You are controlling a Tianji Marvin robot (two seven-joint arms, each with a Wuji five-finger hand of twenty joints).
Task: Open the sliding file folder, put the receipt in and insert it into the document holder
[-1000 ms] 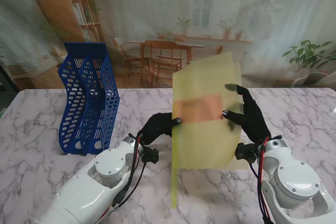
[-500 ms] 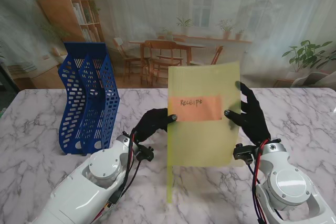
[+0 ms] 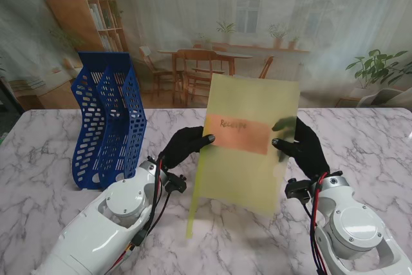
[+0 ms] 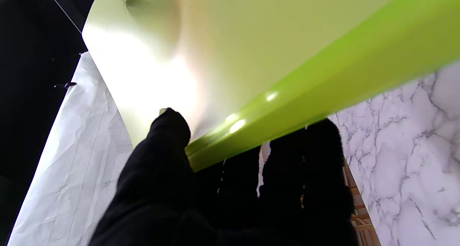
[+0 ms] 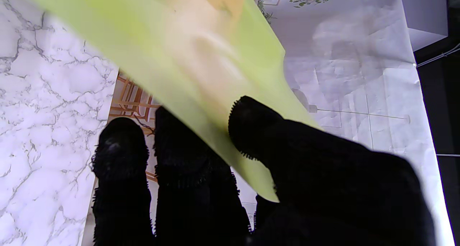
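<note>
We hold the light, floppy yellow-green folder (image 3: 248,143), receipt (image 3: 243,133) inside, above the counter (image 3: 51,159); left hand (image 3: 183,146) pinches its stiff spine, right hand (image 3: 302,149) its free edge.

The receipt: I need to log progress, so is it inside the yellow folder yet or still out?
Inside. The receipt shows orange through the yellow folder, which the left hand and right hand hold up.

Staged lab: marble table (image 3: 58,140), printed backdrop (image 3: 257,24) (creased café scene).
</note>
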